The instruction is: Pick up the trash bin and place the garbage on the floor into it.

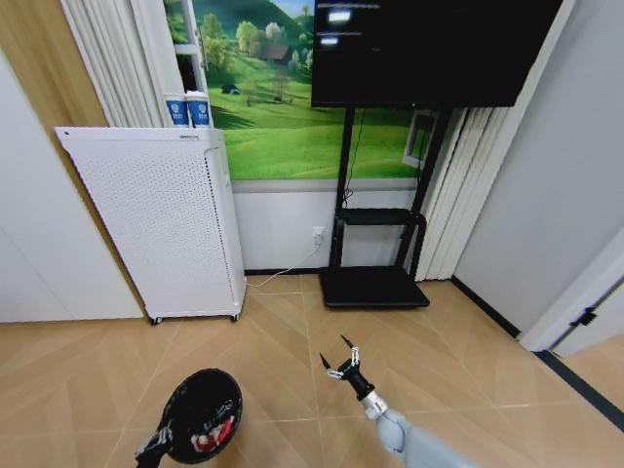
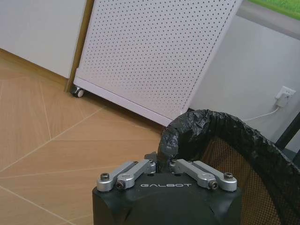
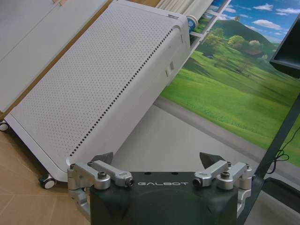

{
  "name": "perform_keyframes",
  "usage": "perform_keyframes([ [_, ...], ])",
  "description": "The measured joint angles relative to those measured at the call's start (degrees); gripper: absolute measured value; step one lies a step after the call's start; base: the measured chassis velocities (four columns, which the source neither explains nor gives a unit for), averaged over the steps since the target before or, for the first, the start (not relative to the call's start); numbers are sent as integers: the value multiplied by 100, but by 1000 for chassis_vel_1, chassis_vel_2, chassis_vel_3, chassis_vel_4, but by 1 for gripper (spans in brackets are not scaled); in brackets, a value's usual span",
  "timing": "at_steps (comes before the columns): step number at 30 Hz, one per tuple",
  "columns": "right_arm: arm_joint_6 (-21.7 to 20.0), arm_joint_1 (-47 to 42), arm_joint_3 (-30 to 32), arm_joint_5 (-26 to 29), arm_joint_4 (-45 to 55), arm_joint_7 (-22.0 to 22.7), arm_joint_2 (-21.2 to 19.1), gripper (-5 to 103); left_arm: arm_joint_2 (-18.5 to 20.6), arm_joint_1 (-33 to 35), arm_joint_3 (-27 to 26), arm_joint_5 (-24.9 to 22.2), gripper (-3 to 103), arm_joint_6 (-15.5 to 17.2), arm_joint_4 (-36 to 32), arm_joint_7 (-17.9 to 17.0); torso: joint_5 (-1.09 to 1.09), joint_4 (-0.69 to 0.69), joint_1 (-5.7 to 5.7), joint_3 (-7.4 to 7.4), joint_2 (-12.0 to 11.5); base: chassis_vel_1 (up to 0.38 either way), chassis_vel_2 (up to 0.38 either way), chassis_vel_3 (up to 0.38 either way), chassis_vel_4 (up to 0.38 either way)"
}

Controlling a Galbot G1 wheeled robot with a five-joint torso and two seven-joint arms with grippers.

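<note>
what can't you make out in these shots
- What is inside the trash bin: the head view shows red and white bits, too small to identify.
- The left tool fingertips: wrist view, hidden by the bin's black liner rim they close on.
- The bin's base: hidden beneath its own rim and body in the head view.
- The right tool is open, holding nothing.

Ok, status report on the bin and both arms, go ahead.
Left pincer shut on the trash bin rim, bin held. Red garbage inside. Right pincer open, empty, raised over bare floor. Nothing in the way.
</note>
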Motion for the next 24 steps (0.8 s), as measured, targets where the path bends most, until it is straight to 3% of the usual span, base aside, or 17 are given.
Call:
perform_keyframes([
  [10, 0, 65, -29, 101, -178, -79, 140, 100, -35, -70, 58, -50, 6, -29, 288, 149, 0, 2, 0, 0, 0, 0, 0, 0, 0],
  [11, 0, 42, -23, 101, -194, -82, 141, 100, -35, -95, 57, -64, 11, -40, 323, 157, 2, 0, 0, 0, 0, 0, 0, 0, 0],
  [12, 0, -18, 0, 106, -291, -91, 156, 100, -58, -213, 93, -46, 27, -73, 452, 168, 0, 0, 0, 0, 0, 0, 0, 0, 0],
  [16, 0, -22, 15, 157, -319, -94, 174, 100, -83, -277, 116, -3, 37, -80, 492, 167, 0, 0, 0, 0, 0, 0, 0, 0, 0],
  [19, 0, -11, 18, 244, -309, -103, 150, 100, -89, -258, 43, 87, 54, -119, 505, 160, 0, -1, 0, 0, 0, 0, 0, 0, 0],
  [20, 0, -11, 18, 244, -309, -103, 150, 100, -89, -258, 43, 87, 54, -119, 505, 160, 0, -1, 0, 0, 0, 0, 0, 0, 0],
  [24, 0, -3, 51, 352, -268, -110, 87, 100, -22, 22, -183, 281, 70, -29, 325, -14, 1, 2, 0, 0, 0, 0, 0, 0, 0],
])
